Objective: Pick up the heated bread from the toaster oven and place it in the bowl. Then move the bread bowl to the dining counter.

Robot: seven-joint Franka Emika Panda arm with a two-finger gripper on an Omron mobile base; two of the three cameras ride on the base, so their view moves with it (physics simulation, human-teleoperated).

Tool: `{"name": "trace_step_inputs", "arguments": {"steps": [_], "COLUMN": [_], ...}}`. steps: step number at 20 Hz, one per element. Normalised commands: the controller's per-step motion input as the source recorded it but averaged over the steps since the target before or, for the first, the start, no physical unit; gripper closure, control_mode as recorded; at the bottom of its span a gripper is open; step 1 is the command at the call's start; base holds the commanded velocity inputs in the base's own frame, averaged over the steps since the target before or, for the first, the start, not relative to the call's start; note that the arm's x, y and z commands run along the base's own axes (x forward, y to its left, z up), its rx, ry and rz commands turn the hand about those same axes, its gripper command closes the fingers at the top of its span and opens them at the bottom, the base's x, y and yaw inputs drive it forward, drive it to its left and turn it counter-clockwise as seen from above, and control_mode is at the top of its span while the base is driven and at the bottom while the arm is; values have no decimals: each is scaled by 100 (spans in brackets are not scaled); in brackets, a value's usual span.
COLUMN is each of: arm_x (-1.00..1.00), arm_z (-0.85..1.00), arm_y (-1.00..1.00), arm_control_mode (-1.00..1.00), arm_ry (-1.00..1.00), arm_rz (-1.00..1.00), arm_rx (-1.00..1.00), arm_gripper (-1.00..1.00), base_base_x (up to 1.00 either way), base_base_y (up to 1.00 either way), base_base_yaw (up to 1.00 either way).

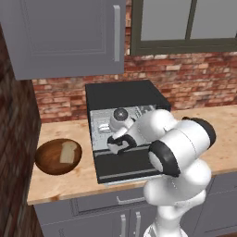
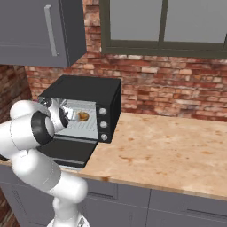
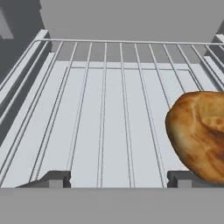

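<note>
The black toaster oven (image 1: pixel 124 94) (image 2: pixel 91 90) stands on the counter with its door dropped open. My hand is reached inside it over the silver wire rack (image 3: pixel 105 113). The heated bread (image 3: pixel 199 135) (image 2: pixel 83 116), a golden-brown bun, lies on the rack at the right of the hand view, overlapping the right fingertip (image 3: pixel 180 179). My gripper (image 3: pixel 117 179) is open, its tips wide apart, with bare rack between them. The dark wooden bowl (image 1: pixel 46 163) sits on the counter left of the oven. The dining counter is out of view.
A pale bread slice (image 1: pixel 68 152) lies in the bowl. The open oven door (image 1: pixel 125 165) (image 2: pixel 66 153) ends just short of the counter's front edge. A grey wall cabinet (image 1: pixel 65 32) hangs above, a brick wall behind. A wood-look countertop (image 2: pixel 168 150) stretches right of the oven.
</note>
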Motion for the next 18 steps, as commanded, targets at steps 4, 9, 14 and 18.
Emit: {"name": "trace_step_inputs", "arguments": {"steps": [4, 9, 14, 18], "arm_x": [-100, -100, -100, -81], "arm_z": [-15, -2, -1, 7], "arm_y": [0, 0, 0, 0], "arm_control_mode": [-100, -100, -100, -100], "arm_ry": [13, 21, 32, 28], "arm_rz": [0, -1, -3, -7], "arm_rx": [-8, -12, -18, -19], "arm_gripper": [-100, -100, -100, -100], "base_base_x": [0, 0, 0, 0], "base_base_y": [0, 0, 0, 0], "base_base_yaw": [0, 0, 0, 0]}}
